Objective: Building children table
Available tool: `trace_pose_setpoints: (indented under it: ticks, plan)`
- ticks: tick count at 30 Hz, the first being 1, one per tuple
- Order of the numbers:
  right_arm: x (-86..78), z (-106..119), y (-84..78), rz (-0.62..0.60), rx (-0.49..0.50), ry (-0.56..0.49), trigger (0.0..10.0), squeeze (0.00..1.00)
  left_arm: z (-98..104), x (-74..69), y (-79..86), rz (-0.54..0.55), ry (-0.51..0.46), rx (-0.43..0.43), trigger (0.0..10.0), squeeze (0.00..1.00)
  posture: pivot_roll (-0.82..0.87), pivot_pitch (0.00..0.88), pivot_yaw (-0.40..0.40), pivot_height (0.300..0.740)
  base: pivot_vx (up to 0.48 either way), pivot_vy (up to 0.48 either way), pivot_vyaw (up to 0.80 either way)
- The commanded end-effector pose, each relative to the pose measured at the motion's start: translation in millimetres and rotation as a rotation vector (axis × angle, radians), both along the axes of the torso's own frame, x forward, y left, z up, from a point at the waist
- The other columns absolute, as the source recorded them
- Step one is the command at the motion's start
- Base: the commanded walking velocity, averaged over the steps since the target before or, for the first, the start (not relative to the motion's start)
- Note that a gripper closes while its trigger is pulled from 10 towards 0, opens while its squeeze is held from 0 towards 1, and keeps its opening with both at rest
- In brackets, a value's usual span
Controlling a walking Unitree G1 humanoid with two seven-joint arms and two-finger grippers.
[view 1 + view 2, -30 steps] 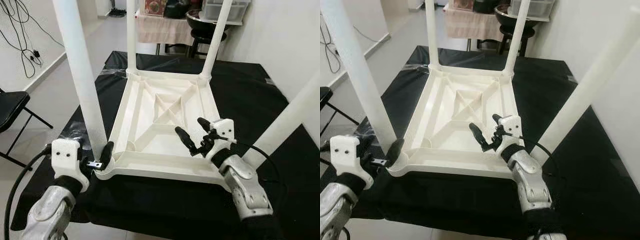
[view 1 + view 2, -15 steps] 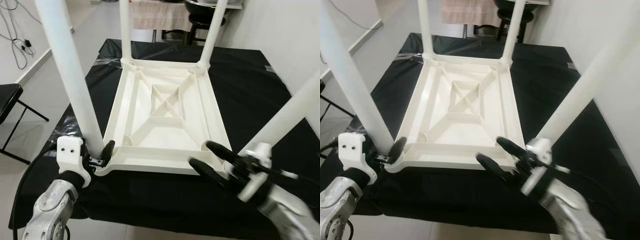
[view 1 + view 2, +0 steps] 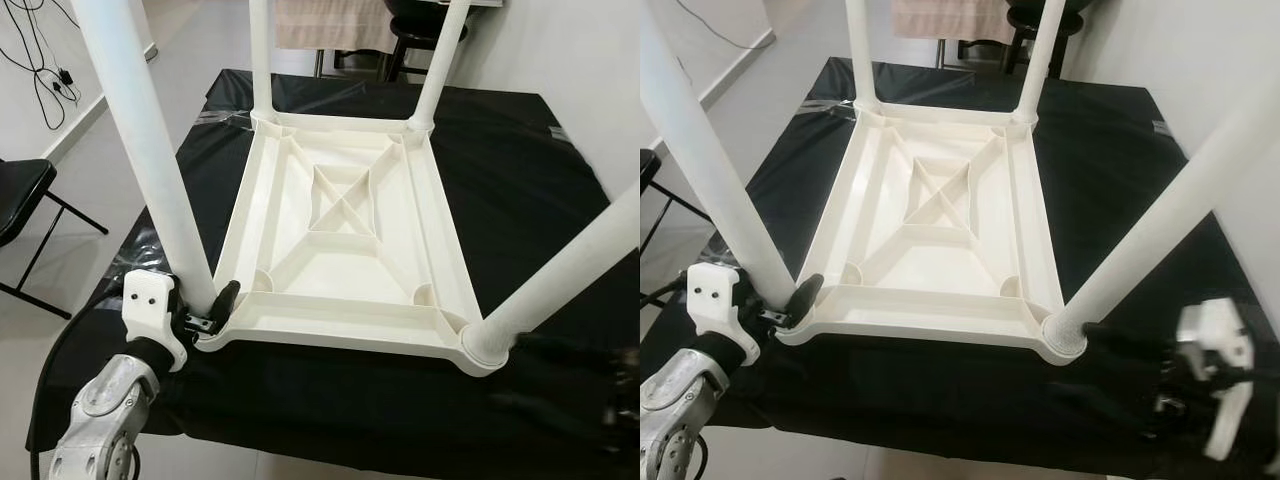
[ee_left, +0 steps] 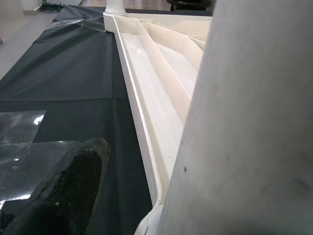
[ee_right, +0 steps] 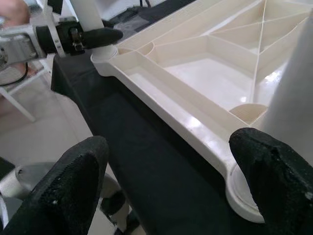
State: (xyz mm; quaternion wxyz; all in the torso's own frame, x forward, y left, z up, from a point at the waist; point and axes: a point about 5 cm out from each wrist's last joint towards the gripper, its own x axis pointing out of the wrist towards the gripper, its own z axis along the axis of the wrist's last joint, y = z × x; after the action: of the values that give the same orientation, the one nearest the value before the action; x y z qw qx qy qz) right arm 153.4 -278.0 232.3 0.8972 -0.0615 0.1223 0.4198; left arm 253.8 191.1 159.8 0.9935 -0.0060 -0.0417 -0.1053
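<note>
Left eye view: white plastic children's table (image 3: 345,235) is lying upside down on a counter (image 3: 520,180) draped in black cloth, its 4 legs pointing up. 2 far legs are standing at the far corners; near left leg (image 3: 140,150) and near right leg (image 3: 560,280) are rising from the near corners.

Left tool (image 3: 205,312) is sitting at the near left corner of the table, its black fingers closing around the base of the near left leg, 1 finger (image 3: 226,296) pressing against the frame edge. In the left wrist view the leg is looming large right beside 1 black finger (image 4: 63,191).

Right tool (image 3: 1120,375) is moving by the near right corner, blurred against the black cloth. In the right wrist view its 2 fingers (image 5: 73,186) are spreading wide apart, holding nothing, with the base socket of the near right leg (image 5: 244,196) just beyond them.

A black folding chair (image 3: 20,210) is standing on the floor to the left; cables (image 3: 40,50) are hanging on the far left wall.
</note>
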Motion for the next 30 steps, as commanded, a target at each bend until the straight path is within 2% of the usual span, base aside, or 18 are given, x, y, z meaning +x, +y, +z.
trace_pose_setpoints:
  ticks: [1,3,7,10,11,12,14,17,18,21,25,26,27,29,30]
  plan:
    - [-4.2,13.8,-11.1,-0.031,-0.060,-0.012,10.0,0.00,-6.7,1.7,-3.7,-0.020,0.026,0.012,10.0,0.00,-0.05,0.168,-0.058,0.740,0.000,0.000,0.00]
    - [-4.2,13.8,-11.1,-0.031,-0.060,-0.012,10.0,0.00,-6.7,1.7,-3.7,-0.020,0.026,0.012,10.0,0.00,-0.05,0.168,-0.058,0.740,0.000,0.000,0.00]
    - [-4.7,25.2,-16.9,-0.059,-0.121,-0.030,10.0,0.00,-7.2,2.7,-3.8,-0.023,0.022,0.013,10.0,0.00,-0.06,0.161,-0.057,0.740,0.000,0.000,0.00]
    - [-3.9,38.1,-16.5,-0.067,-0.149,-0.079,10.0,0.00,-6.6,4.5,-4.2,-0.027,0.016,0.015,10.0,0.00,-0.06,0.156,-0.053,0.740,0.000,0.000,0.00]
    - [2.3,50.9,-10.7,-0.081,-0.132,-0.166,10.0,0.00,-5.4,6.5,-5.4,-0.030,0.009,0.014,10.0,0.00,-0.06,0.147,-0.050,0.740,0.000,0.000,0.00]
    - [2.3,50.9,-10.7,-0.081,-0.132,-0.166,10.0,0.00,-5.4,6.5,-5.4,-0.030,0.009,0.014,10.0,0.00,-0.06,0.147,-0.050,0.740,0.000,0.000,0.00]
    - [9.7,60.0,-4.0,-0.099,-0.095,-0.240,10.0,0.00,-5.3,7.8,-6.2,-0.031,0.005,0.013,10.0,0.00,-0.07,0.146,-0.048,0.740,0.000,0.000,0.00]
    - [18.3,65.7,0.1,-0.140,-0.064,-0.297,10.0,0.00,-5.6,8.6,-6.4,-0.032,0.003,0.012,10.0,0.00,-0.07,0.145,-0.048,0.740,0.000,0.000,0.00]
    - [28.0,72.8,7.2,-0.172,0.017,-0.347,10.0,0.00,-5.3,10.0,-6.7,-0.031,0.000,0.011,10.0,0.00,-0.08,0.146,-0.050,0.740,0.000,0.000,0.00]
    - [29.7,76.7,13.0,-0.156,0.075,-0.361,10.0,0.00,-5.1,10.7,-7.0,-0.029,-0.002,0.008,10.0,0.00,-0.09,0.147,-0.050,0.740,0.000,0.000,0.00]
    - [30.2,79.3,14.5,-0.162,0.086,-0.373,10.0,0.00,-6.9,11.0,-7.6,-0.029,0.000,0.003,10.0,0.00,-0.10,0.146,-0.051,0.740,0.000,0.000,0.00]
    - [36.2,80.6,9.9,-0.235,0.076,-0.385,10.0,0.00,-8.6,10.9,-10.4,-0.033,0.001,-0.003,10.0,0.00,-0.10,0.146,-0.056,0.740,0.000,0.000,0.00]
    - [36.2,80.6,9.9,-0.235,0.076,-0.385,10.0,0.00,-8.6,10.9,-10.4,-0.033,0.001,-0.003,10.0,0.00,-0.10,0.146,-0.056,0.740,0.000,0.000,0.00]
    - [44.0,88.2,1.3,-0.333,0.075,-0.412,10.0,0.00,-9.1,11.0,-12.7,-0.035,-0.001,-0.012,10.0,0.00,-0.11,0.146,-0.061,0.740,0.000,0.000,0.00]
    - [44.0,88.2,1.3,-0.333,0.075,-0.412,10.0,0.00,-9.1,11.0,-12.7,-0.035,-0.001,-0.012,10.0,0.00,-0.11,0.146,-0.061,0.740,0.000,0.000,0.00]
